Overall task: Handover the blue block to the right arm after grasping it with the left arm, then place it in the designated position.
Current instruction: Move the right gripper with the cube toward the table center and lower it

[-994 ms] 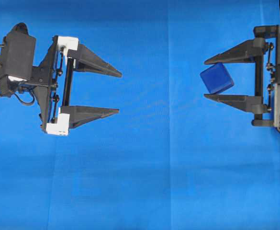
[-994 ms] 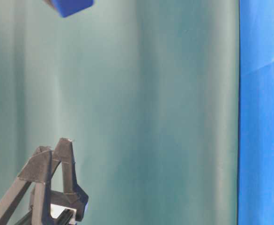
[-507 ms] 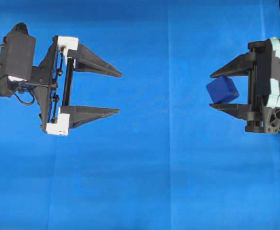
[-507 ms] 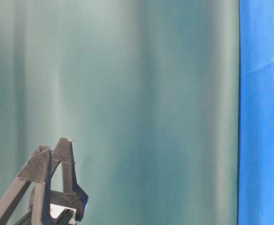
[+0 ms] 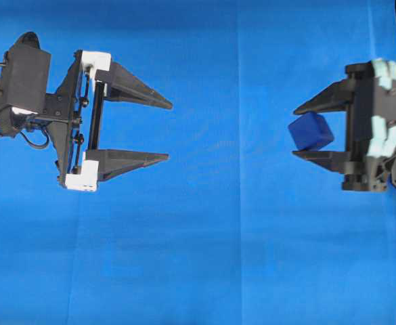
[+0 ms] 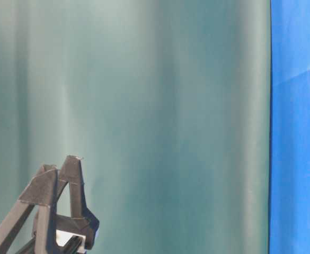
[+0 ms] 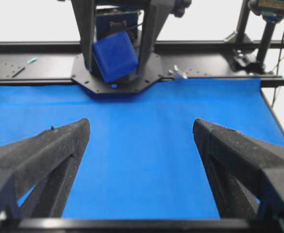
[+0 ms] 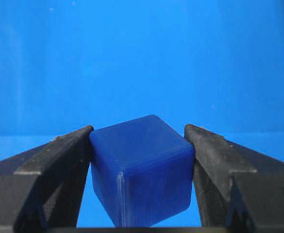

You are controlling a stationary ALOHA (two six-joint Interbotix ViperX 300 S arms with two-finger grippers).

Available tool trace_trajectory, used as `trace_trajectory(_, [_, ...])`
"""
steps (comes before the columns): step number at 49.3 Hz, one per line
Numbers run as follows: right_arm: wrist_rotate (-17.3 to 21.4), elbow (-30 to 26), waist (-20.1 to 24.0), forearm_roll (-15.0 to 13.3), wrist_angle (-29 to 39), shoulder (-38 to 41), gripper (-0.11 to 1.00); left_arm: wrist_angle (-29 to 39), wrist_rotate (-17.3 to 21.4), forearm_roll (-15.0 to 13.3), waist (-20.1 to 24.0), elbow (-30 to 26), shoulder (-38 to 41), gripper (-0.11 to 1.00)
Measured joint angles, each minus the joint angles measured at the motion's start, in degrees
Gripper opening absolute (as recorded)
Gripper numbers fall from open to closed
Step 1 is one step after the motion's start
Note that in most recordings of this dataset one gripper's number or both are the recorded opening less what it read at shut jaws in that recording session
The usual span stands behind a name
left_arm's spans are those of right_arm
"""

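Holding the blue block [image 5: 311,131] in the right gripper [image 5: 306,128] now, jaws clamped on two opposite edges; the wrist cam shows both fingers [image 8: 59,160] pressed to its edges w/ the cube sitting skewed, one corner toward the lens. So handover looks still to come and I'm bringing the block to the open left gripper, I'd say.

Key relation: block sits at the very tips of the right fingers, on the right side of the overhead view, well apart from the left gripper [image 5: 167,131], which hangs w/ jaws spread wide and nothing betw. them. From the left wrist cam the block [image 7: 115,56] is straight ahead across the cloth, off the surface by the look of it. Cube has no long axis to speak of, but its tilt in the grip means it prob. won't land flat unless I level it or let it settle. Right arm is the only one near it.

Surface: blue cloth [image 5: 218,257], smooth, faint fold lines, nothing else on it. No marker for the designated spot visible, can't tell where that is. Plenty of room round the right gripper. Table-level cam shows only the left fingers [image 6: 64,201] against a green backdrop [image 6: 170,106].
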Motion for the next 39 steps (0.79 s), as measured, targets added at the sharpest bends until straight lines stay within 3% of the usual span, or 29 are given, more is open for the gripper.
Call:
trace_trajectory(9, [0.1,0.6,-0.5,0.0,-4.5,4.1,0.52,0.0,0.0,0.1,0.1,-0.1,0.0,0.92])
trace_trajectory(39, [0.2,1.7,-8.4,0.0,-24.3,23.8,0.52,0.0,0.0,0.0,0.1,-0.2,0.0,0.92])
